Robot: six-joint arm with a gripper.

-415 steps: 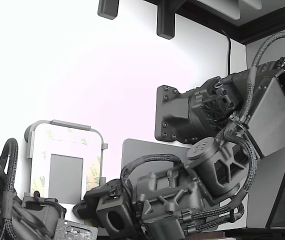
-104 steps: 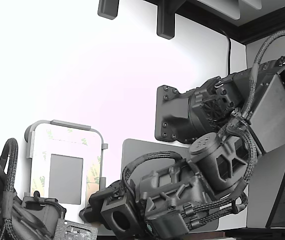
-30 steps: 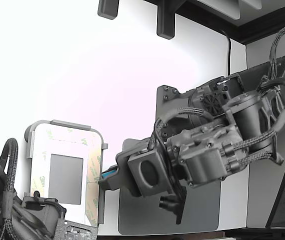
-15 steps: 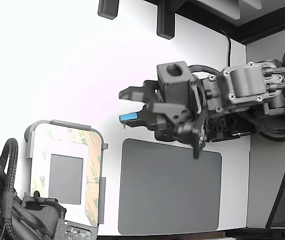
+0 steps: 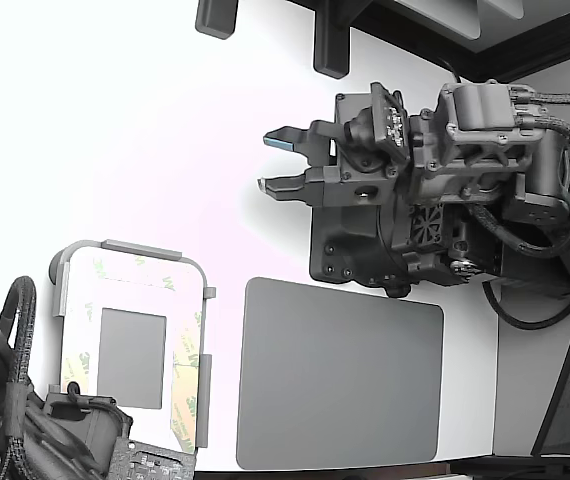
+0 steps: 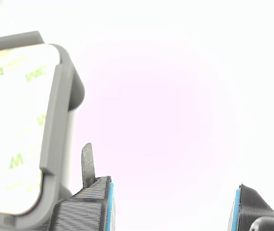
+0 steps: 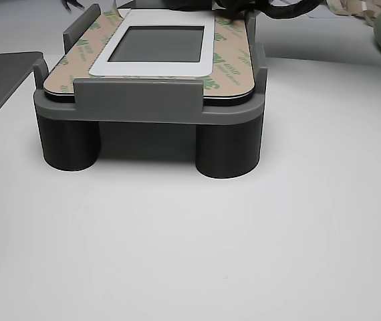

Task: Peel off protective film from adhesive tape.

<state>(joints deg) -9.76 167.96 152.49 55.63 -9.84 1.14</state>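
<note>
Two blue-padded fingers [image 5: 283, 140] of the hand [image 5: 277, 160] stand spread wide and empty above the white table [image 5: 135, 120], well apart from the panel [image 5: 132, 345] seated in its grey holder [image 7: 150, 107], whose raised clips appear meant to keep it from sliding during a pull. Tan protective film [image 5: 187, 385] printed with green logos lies along the panel's edge on the exterior view's right, covering the adhesive tape; a large grey mat [image 5: 340, 375] lies beside the holder.

Place: a robot test bench in a lab.
Signs: white table [image 5: 115, 150], grey fixture [image 7: 150, 107], cabled arm [image 5: 485, 150].
</note>
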